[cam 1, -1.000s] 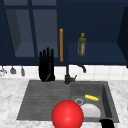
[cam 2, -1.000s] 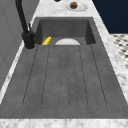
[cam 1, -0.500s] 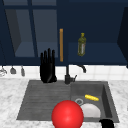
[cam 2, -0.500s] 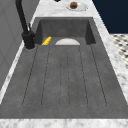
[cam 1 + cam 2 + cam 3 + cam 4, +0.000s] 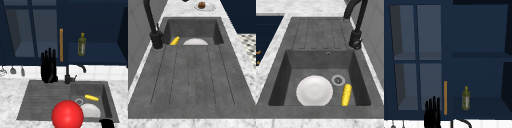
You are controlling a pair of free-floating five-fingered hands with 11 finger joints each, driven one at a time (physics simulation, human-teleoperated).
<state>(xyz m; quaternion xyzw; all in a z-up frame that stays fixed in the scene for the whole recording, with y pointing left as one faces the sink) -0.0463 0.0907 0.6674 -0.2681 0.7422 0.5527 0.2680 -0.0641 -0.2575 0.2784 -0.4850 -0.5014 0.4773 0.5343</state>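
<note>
Above the sink's drainboard (image 5: pixel 40 100), the left hand (image 5: pixel 48 66) is held open; the faucet (image 5: pixel 67 76) is well behind it.

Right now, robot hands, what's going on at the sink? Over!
Left hand open, fingers up, raised high in front of the cabinet. Right hand low at front edge, near the white plate and corn cob in the basin. Red ball in front.
</note>
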